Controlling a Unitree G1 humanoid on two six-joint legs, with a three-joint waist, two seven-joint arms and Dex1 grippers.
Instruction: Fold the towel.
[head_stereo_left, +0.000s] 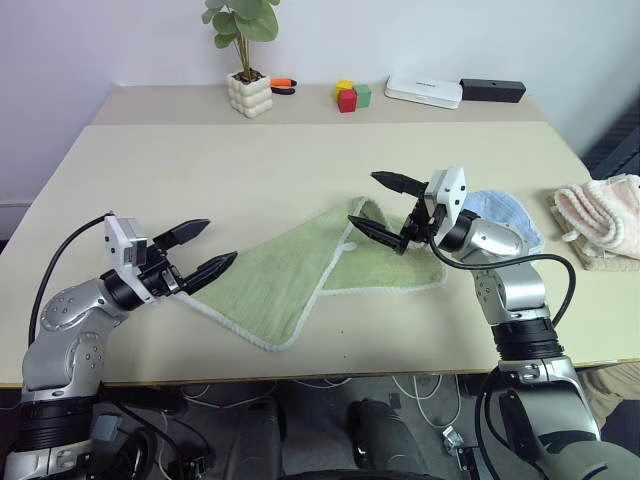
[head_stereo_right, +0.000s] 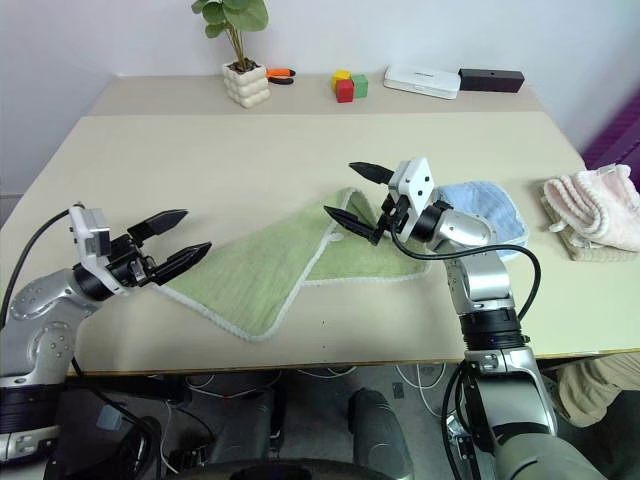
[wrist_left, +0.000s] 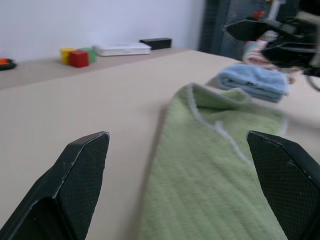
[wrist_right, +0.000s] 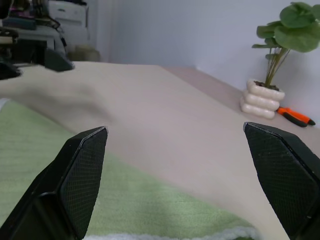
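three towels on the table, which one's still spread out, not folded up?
The light green towel, lying between the two hands, partly doubled over but mostly flat. The light blue towel and the pale pink fluffy towel sit as compact folded bundles further right.

Silver jointed arms, black cables, white wrist camera blocks, black pointed two-finger left gripper (head_stereo_left: 200, 252).

wall (head_stereo_left: 120, 40): plain white | table (head_stereo_left: 200, 170): beige, second table (head_stereo_left: 160, 103) abutting behind | light: even
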